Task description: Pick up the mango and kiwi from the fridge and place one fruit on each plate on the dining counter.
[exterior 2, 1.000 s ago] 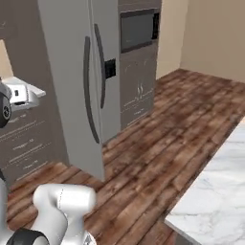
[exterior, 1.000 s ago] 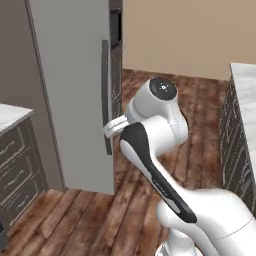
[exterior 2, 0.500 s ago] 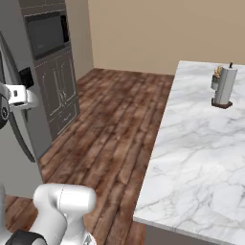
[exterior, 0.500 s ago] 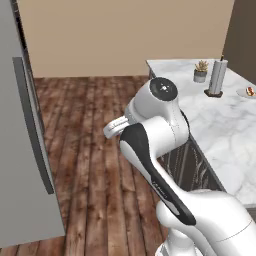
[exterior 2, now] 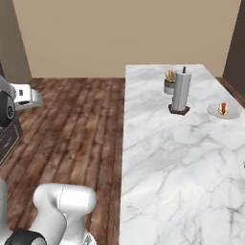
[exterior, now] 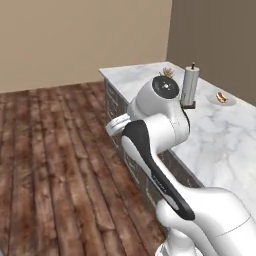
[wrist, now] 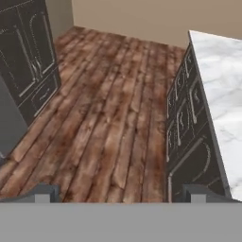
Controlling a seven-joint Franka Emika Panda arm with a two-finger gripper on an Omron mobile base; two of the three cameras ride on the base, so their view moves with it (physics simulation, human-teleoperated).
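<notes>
While you look for the fruit, note that the task things in sight are the dining bench (exterior 2: 162,162) and one plate (exterior 2: 224,111). In the right base view the bench's white marble top fills the right half of the frame, and the pale plate sits at its right edge, middle height, with a small hot dog (exterior 2: 222,108) lying on it. In the left base view you find the same plate (exterior: 221,99) at the right of the frame, upper middle, on the bench (exterior: 225,135).

Left of the plate in the right base view stands a paper towel roll (exterior 2: 181,91) upright on a dark base, and just behind it, further up the frame, a small potted plant (exterior 2: 170,81). In the left base view the roll (exterior: 189,86) rises beside the arm's white wrist joint, with the plant (exterior: 168,73) just to its left.

Your hand view looks down on the brown wooden floor (wrist: 108,118); the bench's marble edge (wrist: 220,90) runs down the right of the frame above its dark panelled base, and dark cabinets (wrist: 28,61) fill the upper left. The two finger tips of the gripper (wrist: 120,193) stand at the bottom, far left and far right, so the jaws are wide apart with only floor between them.
</notes>
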